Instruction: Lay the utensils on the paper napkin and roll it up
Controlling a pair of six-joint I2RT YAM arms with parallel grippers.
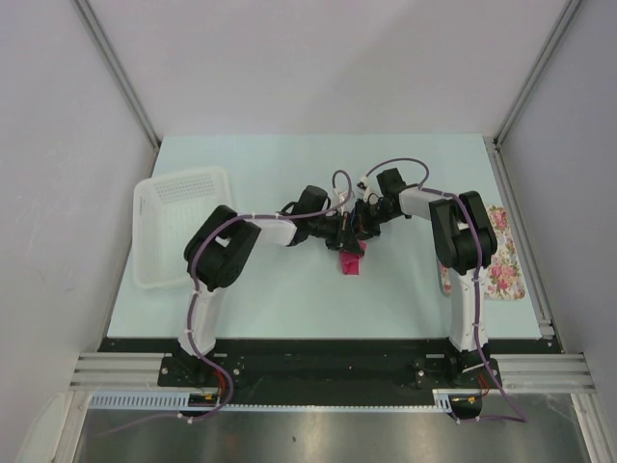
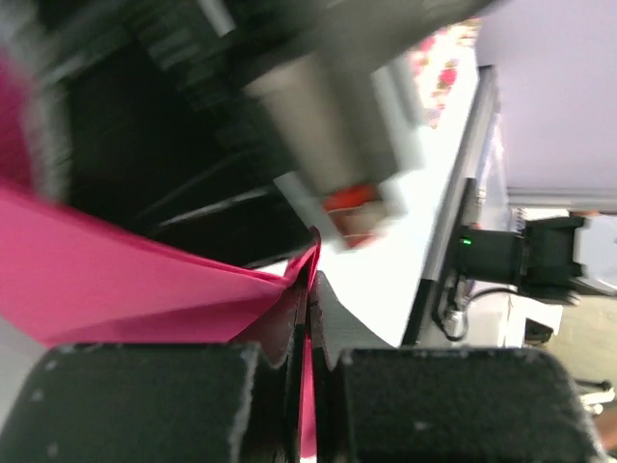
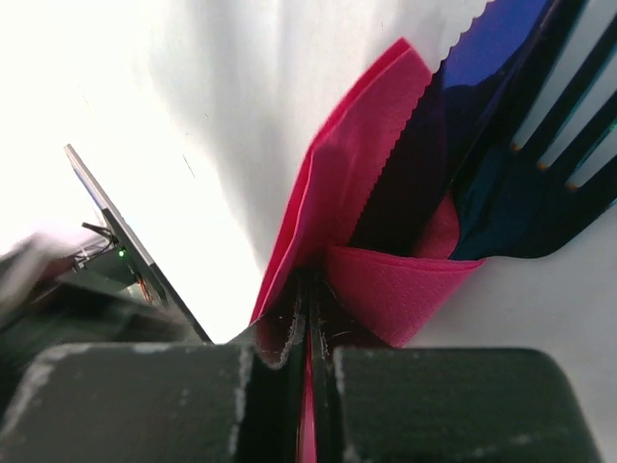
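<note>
The pink paper napkin [image 1: 350, 261] is bunched at the table's middle, pinched by both grippers. My left gripper [image 1: 343, 231] is shut on a napkin fold, seen as a pink sheet [image 2: 145, 289] running into its closed jaws. My right gripper [image 1: 363, 228] is shut on another napkin fold [image 3: 347, 183]. In the right wrist view the dark blue utensils [image 3: 501, 145], a serrated knife and a fork, lie inside the folded napkin with their heads sticking out. In the top view the utensils are hidden by the grippers.
A white basket [image 1: 178, 222] stands at the table's left. A floral-patterned tray [image 1: 496, 256] lies at the right edge behind the right arm. The two arms meet closely over the table's middle.
</note>
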